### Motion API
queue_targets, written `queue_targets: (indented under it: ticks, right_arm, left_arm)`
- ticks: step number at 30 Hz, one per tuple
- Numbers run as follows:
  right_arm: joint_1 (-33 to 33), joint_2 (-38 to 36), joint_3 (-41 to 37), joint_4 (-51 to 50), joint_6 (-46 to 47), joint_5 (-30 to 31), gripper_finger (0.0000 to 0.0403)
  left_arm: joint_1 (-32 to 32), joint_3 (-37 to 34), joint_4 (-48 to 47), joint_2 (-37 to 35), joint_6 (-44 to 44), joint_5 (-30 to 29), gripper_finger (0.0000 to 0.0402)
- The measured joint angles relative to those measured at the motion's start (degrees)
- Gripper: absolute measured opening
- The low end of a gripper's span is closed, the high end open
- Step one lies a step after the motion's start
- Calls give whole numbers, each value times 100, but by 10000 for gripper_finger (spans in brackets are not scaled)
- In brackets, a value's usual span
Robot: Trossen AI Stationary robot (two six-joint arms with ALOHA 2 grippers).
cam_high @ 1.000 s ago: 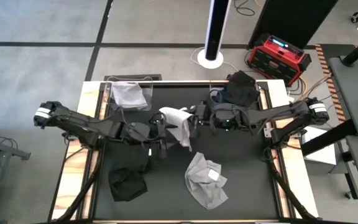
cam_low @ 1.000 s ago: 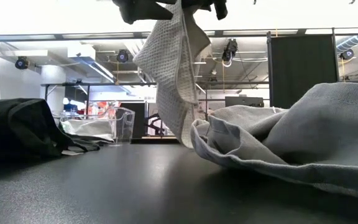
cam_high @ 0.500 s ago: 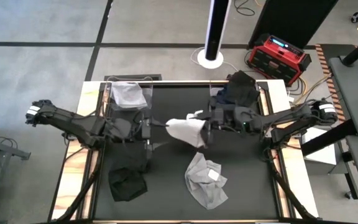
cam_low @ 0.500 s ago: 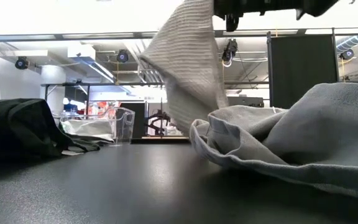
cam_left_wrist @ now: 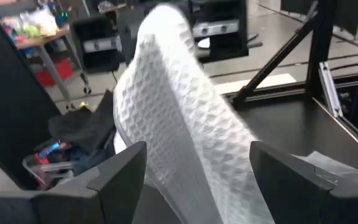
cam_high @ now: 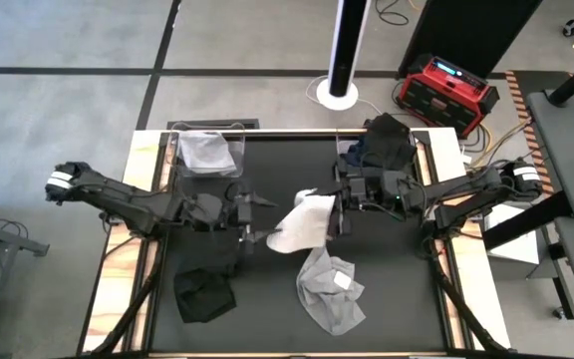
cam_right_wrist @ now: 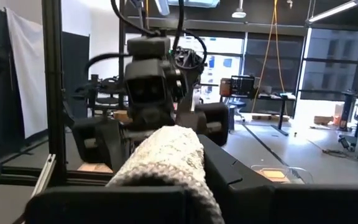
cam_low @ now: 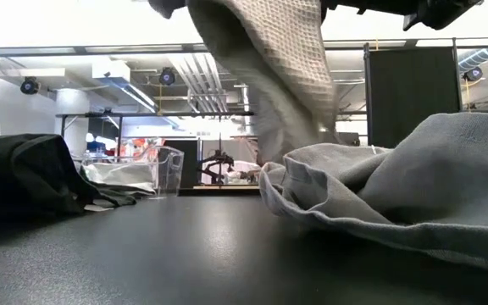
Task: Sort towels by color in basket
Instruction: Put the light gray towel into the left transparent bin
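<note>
**White towel hanging from the right tool above the table**

High view: The right tool (cam_high: 339, 209) is clenched on one end of a white waffle-weave towel (cam_high: 302, 224), held above the middle of the black table (cam_high: 267, 329). The left tool (cam_high: 250, 221) sits just beside the towel's other end with its fingers spread wide; whether they touch the cloth cannot be told here. Compared with half a second ago, the towel has dropped lower and spread toward the near side, and its lower edge now overlaps the light grey towel (cam_high: 329, 291) lying on the table. Counted: one white towel in the air, one light grey towel on the table, one black towel (cam_high: 203, 295) at the near left, one grey cloth in the clear bin (cam_high: 205, 152) at the far left, and a dark heap (cam_high: 387, 140) at the far right whose pieces cannot be counted.

Low view: The white towel (cam_low: 269, 68) hangs from above, its bottom hidden behind the light grey towel (cam_low: 396, 191). It hangs farther right than in the earlier frame. The black towel (cam_low: 24, 174) lies at the left, the clear bin (cam_low: 155, 169) behind it.

Left wrist view: The white towel (cam_left_wrist: 185, 143) runs between the left tool's two spread fingers (cam_left_wrist: 120, 177), which stand apart from it on both sides.

Right wrist view: The towel (cam_right_wrist: 166, 158) bulges out of the clamped right tool; the left arm (cam_right_wrist: 151, 84) faces it.
</note>
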Motion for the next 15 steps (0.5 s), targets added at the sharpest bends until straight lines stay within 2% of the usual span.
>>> queue_targets:
  ticks: [6,11,15]
  right_arm:
    - [0,0,0,-25,56,14,8]
    - [-2,0,0,-140,122,59,8]
    - [-2,0,0,-248,124,247,8]
  left_arm:
    - [143,-27,514,484,-191,-5,270]
    - [134,47,579,494,-196,152,270]
    - [140,64,480,376,-665,148,270]
